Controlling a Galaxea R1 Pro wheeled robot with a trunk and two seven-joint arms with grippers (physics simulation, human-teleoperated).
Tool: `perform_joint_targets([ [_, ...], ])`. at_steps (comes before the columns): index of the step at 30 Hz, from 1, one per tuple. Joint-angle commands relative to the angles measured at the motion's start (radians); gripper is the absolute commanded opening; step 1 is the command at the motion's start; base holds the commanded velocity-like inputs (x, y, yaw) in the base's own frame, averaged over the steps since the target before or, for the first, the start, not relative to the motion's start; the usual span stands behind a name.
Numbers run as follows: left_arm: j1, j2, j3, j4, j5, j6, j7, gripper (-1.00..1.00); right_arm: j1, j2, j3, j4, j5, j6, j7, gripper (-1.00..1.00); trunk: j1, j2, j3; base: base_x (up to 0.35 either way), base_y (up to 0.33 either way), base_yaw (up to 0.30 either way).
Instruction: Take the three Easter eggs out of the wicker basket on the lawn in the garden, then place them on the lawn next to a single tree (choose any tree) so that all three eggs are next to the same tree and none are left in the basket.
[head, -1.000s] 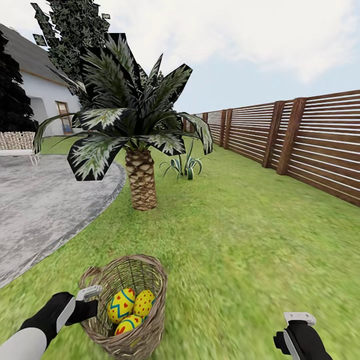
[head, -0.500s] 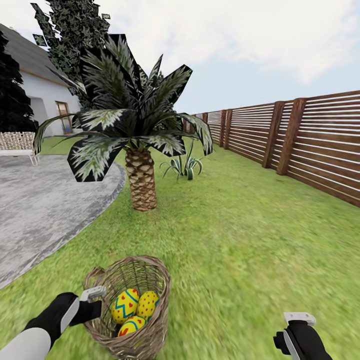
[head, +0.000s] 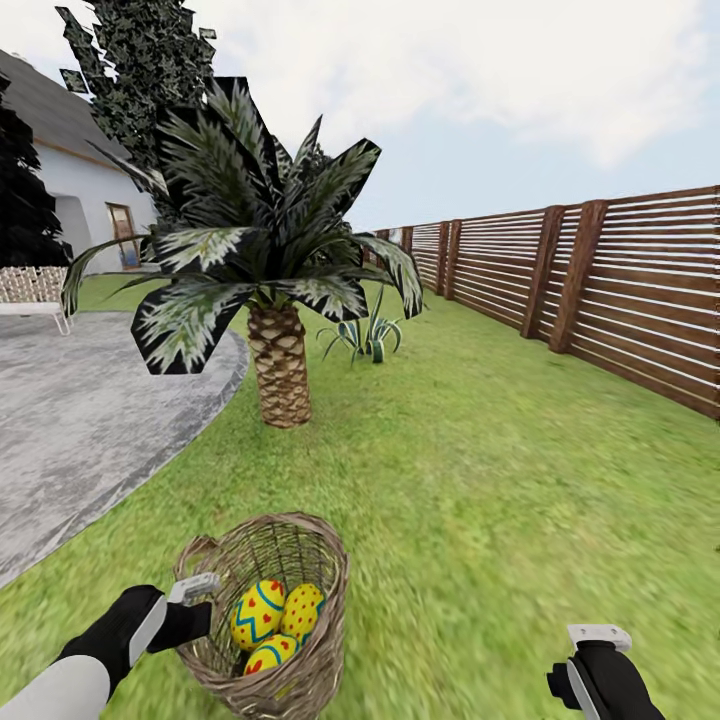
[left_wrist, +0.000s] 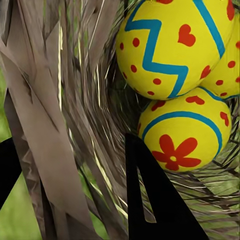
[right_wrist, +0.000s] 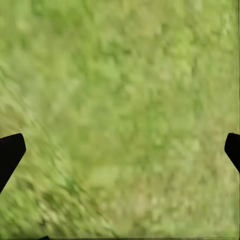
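At the bottom of the head view, above the lawn (head: 480, 480), hangs the wicker basket (head: 300, 660) with all three Easter eggs (head: 270, 620) nested inside, one lying lower and nearer than the two above it. The left gripper (head: 200, 590) is clamped on the basket's left wall beside the small loop handle: in the left wrist view one dark finger (left_wrist: 150, 200) sits inside the weave, just below an egg painted with a red flower, while the other lies outside, so the wicker wall (left_wrist: 55, 150) is pinched between them. My guess is the basket is held this way so that all the eggs can be moved at once, rather than one by one.

The right gripper (right_wrist: 120, 150) hangs low over bare grass with its fingertips spread wide at the edges of its wrist view, holding nothing.

Ahead, well apart from the basket, a short palm (head: 275, 360) with a scaly brown trunk rises at the rim of a grey paved patch (head: 90, 420); a small spiky plant (head: 365, 340) grows beyond it. A brown slatted fence (head: 600, 290) runs along the right side, a white house (head: 70, 190) stands far left, and a tall mottled crown (head: 150, 60) shows behind the palm, its trunk hidden.
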Motion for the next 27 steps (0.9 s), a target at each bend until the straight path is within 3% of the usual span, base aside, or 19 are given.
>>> perform_joint_targets([
  [1, 0.0, -0.001, 0.005, 0.009, 0.009, 0.006, -0.001, -1.0, -0.001, 0.0, 0.001, -0.001, 0.0, 0.004, -0.001, 1.0, -0.004, 0.007, 0.002, 0.0, 0.0, -0.251],
  [27, 0.0, -0.003, 0.005, 0.031, 0.008, 0.002, -0.002, -1.0, -0.001, -0.003, -0.001, -0.001, -0.001, 0.004, -0.001, 1.0, -0.104, 0.189, 0.084, 0.0, 0.0, -0.28],
])
